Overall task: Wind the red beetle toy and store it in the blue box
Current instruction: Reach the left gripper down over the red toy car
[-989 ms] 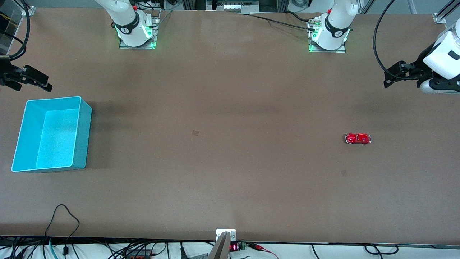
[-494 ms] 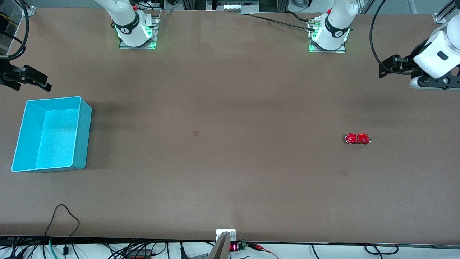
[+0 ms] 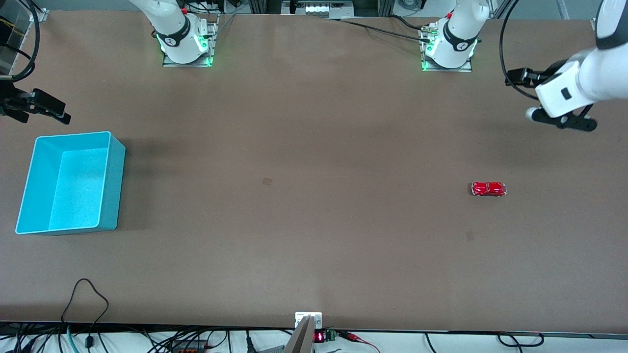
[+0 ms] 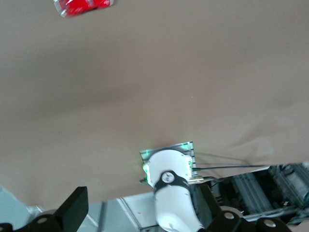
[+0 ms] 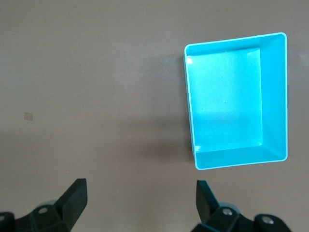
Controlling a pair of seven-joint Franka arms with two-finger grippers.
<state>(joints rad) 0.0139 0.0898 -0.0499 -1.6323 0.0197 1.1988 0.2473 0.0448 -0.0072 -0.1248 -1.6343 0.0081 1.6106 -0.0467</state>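
The red beetle toy [image 3: 488,189] stands on the brown table toward the left arm's end; the left wrist view shows it at its edge [image 4: 84,6]. The blue box [image 3: 78,186] sits empty at the right arm's end and also shows in the right wrist view [image 5: 227,106]. My left gripper [image 3: 516,76] is up in the air over the table near the left arm's end, apart from the toy, open and empty [image 4: 142,205]. My right gripper [image 3: 60,114] hangs open and empty [image 5: 140,191] over the table beside the box's wall nearest the bases, and waits.
The two arm bases [image 3: 186,44] [image 3: 449,46] stand along the table's edge farthest from the front camera. A black cable loop [image 3: 88,294] lies near the front edge. A cable [image 3: 378,29] runs to the left arm's base.
The left arm has swung its wrist round and carried its gripper toward the bases' edge of the table. The right arm, the toy and the box have not moved.
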